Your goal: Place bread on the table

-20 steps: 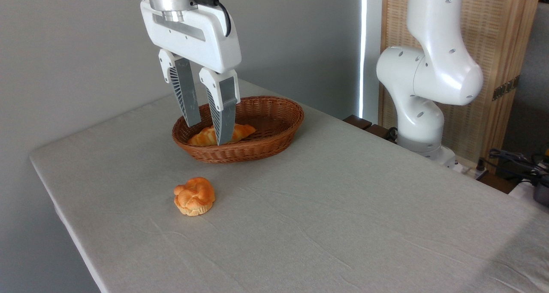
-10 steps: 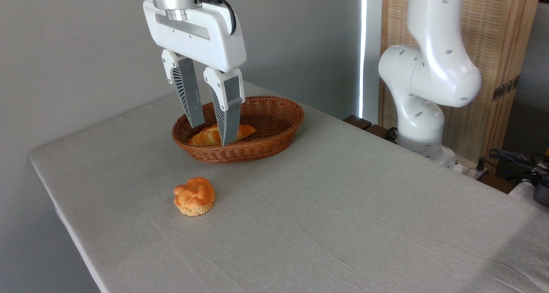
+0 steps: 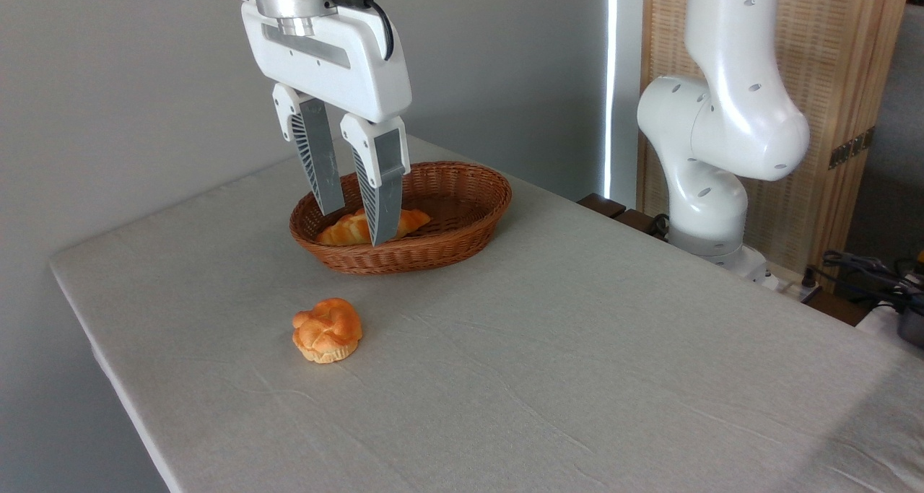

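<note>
The bread [image 3: 327, 330], a small round knotted bun with an orange-golden top, lies on the table [image 3: 548, 363] near the left front, free of any grip. My gripper [image 3: 355, 227] hangs well above and behind it, in front of the wicker basket's left half. It is open, its two grey fingers [image 3: 380, 190] apart with nothing between them.
A brown oval wicker basket [image 3: 462, 190] stands at the back of the table and holds a golden croissant [image 3: 346, 227]. The arm's white base [image 3: 711, 190] rises at the back right. The table's left edge runs well to the left of the bun.
The gripper shifted a little to the right between one second ago and half a second ago, then stayed almost still. The bun has not moved.
</note>
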